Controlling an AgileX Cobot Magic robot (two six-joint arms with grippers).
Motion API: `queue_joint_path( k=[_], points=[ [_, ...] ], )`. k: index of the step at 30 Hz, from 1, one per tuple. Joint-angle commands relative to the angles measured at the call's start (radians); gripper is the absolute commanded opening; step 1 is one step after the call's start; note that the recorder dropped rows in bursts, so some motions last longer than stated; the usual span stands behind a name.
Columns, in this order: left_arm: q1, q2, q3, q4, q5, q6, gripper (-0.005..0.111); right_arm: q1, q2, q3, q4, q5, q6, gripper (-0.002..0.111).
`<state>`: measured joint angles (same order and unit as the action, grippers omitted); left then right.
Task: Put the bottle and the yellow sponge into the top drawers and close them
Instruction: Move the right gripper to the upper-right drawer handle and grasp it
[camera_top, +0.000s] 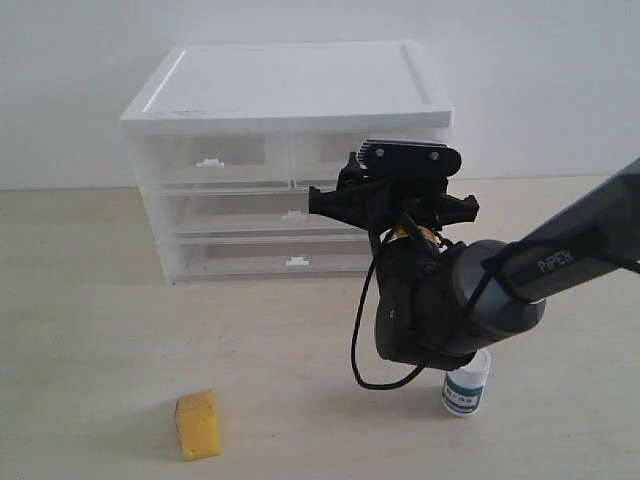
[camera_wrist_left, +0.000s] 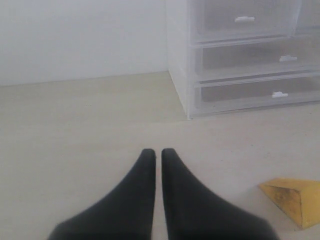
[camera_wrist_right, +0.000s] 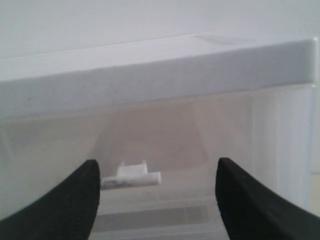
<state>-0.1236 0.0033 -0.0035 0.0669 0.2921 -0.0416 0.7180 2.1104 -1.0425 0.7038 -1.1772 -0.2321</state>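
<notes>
The yellow sponge (camera_top: 198, 425) stands on the table in front of the cabinet, and its corner shows in the left wrist view (camera_wrist_left: 292, 197). The bottle (camera_top: 466, 385) stands upright under the right arm (camera_top: 450, 295), its top hidden by it. My right gripper (camera_wrist_right: 157, 172) is open, close in front of the top right drawer (camera_wrist_right: 175, 135), with the white handle tab (camera_wrist_right: 131, 177) between the fingers near one of them. The top left drawer (camera_top: 210, 160) is closed. My left gripper (camera_wrist_left: 156, 152) is shut on nothing, well above the table, the sponge off to its side.
The white-topped cabinet (camera_top: 290, 85) stands at the back against the wall, with two full-width drawers (camera_top: 293, 238) below the top pair, both closed. A black cable (camera_top: 358, 340) loops down from the right arm.
</notes>
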Motion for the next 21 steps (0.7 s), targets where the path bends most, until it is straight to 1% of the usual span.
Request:
queue_joint_path(
  k=[1, 10, 12, 14, 15, 17, 18, 21],
  points=[
    [-0.005, -0.003, 0.004, -0.007, 0.001, -0.006, 0.004, -0.022, -0.002, -0.025, -0.034, 0.024, -0.003, 0.061],
    [-0.005, -0.003, 0.004, -0.007, 0.001, -0.006, 0.004, -0.04, 0.038, -0.077, -0.054, 0.096, -0.014, 0.061],
    [-0.005, -0.003, 0.004, -0.007, 0.001, -0.006, 0.004, -0.04, 0.045, -0.077, -0.074, 0.09, -0.014, 0.058],
    [-0.005, -0.003, 0.004, -0.007, 0.001, -0.006, 0.004, -0.04, 0.045, -0.077, -0.074, 0.092, -0.014, 0.046],
    [-0.005, -0.003, 0.004, -0.007, 0.001, -0.006, 0.004, -0.04, 0.045, -0.077, -0.074, 0.094, -0.014, 0.036],
    [-0.005, -0.003, 0.004, -0.007, 0.001, -0.006, 0.004, -0.04, 0.045, -0.077, -0.074, 0.102, -0.014, 0.01],
    [-0.005, -0.003, 0.004, -0.007, 0.001, -0.006, 0.004, -0.04, 0.045, -0.077, -0.074, 0.113, -0.017, 0.0],
    [-0.005, -0.003, 0.004, -0.007, 0.001, -0.006, 0.004, -0.032, 0.045, -0.074, -0.074, 0.117, -0.032, 0.0]
  ],
)
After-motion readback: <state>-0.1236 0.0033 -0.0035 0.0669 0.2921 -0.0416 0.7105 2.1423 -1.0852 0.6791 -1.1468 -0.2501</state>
